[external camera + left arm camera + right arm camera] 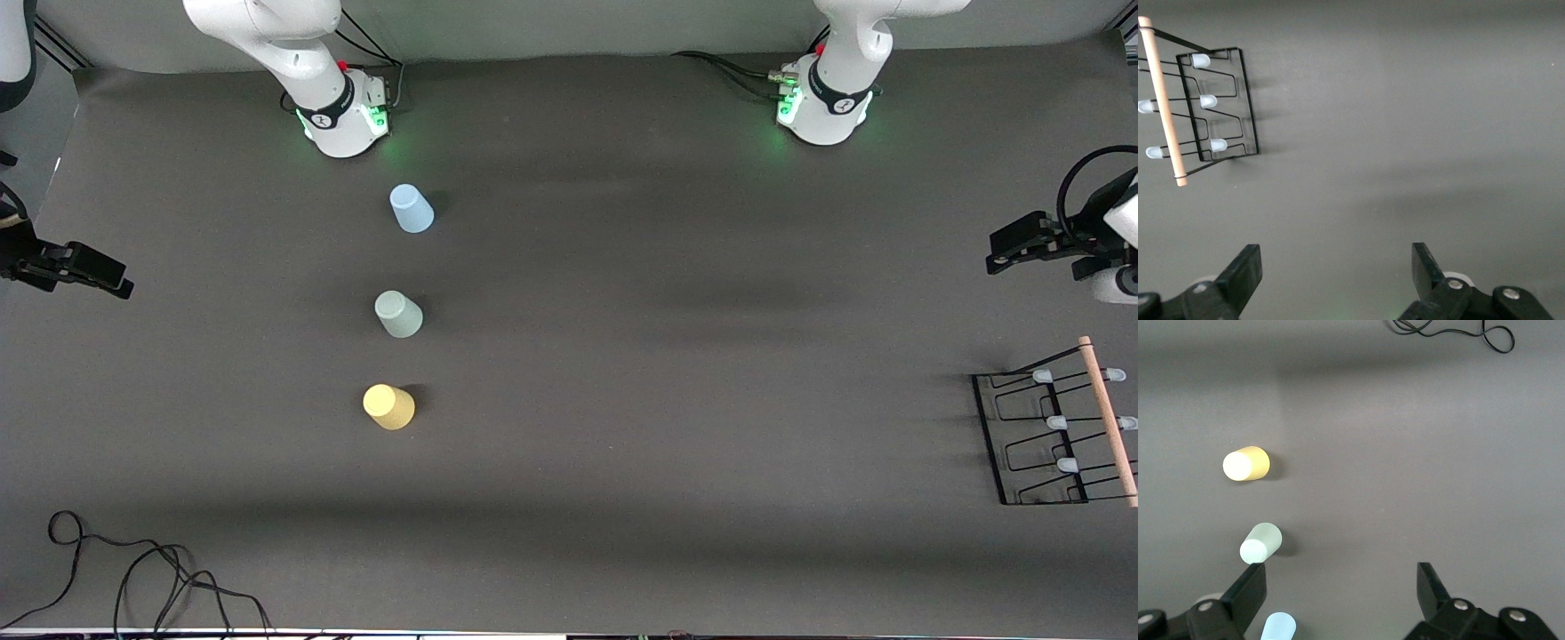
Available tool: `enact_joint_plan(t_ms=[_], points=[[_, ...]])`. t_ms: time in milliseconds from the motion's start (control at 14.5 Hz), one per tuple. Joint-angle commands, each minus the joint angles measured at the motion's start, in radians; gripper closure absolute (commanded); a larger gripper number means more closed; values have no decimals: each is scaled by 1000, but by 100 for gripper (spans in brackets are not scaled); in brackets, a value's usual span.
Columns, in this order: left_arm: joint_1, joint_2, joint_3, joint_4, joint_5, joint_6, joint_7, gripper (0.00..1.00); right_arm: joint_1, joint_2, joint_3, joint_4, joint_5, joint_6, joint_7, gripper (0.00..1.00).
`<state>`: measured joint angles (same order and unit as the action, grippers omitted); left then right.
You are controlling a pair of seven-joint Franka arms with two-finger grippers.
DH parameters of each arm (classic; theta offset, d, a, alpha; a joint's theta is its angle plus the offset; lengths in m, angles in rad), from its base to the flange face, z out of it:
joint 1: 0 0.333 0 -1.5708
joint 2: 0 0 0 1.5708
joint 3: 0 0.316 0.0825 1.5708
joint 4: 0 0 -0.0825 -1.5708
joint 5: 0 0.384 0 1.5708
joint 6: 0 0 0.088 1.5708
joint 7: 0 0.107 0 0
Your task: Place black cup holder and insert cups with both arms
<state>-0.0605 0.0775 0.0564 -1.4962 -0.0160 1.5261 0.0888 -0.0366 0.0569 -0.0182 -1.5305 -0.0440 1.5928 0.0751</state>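
Three cups are sitting upside down in a row on the table (622, 356), toward the right arm's end: the blue cup (412, 209) farthest from the front camera, the green cup (398, 315) in the middle, the yellow cup (388, 406) nearest. The black rack (1031, 440) is standing at the left arm's end. The left claw (1337, 277) and the right claw (1341, 597) are hanging wide open above the table, holding nothing.
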Motion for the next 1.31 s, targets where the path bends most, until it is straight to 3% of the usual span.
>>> enact_joint_plan(t_ms=[0, 691, 1243], points=[[-6, -7, 3, 2, 11, -20, 2, 0, -3, 12, 6, 23, -14, -11, -8, 0], [7, 18, 10, -1, 13, 32, 3, 0, -2, 12, 6, 1, -13, -13, -11, 0], [126, 117, 10, 8, 14, 173, 26, 0, -2, 11, 6, -4, -13, -34, -12, 0]])
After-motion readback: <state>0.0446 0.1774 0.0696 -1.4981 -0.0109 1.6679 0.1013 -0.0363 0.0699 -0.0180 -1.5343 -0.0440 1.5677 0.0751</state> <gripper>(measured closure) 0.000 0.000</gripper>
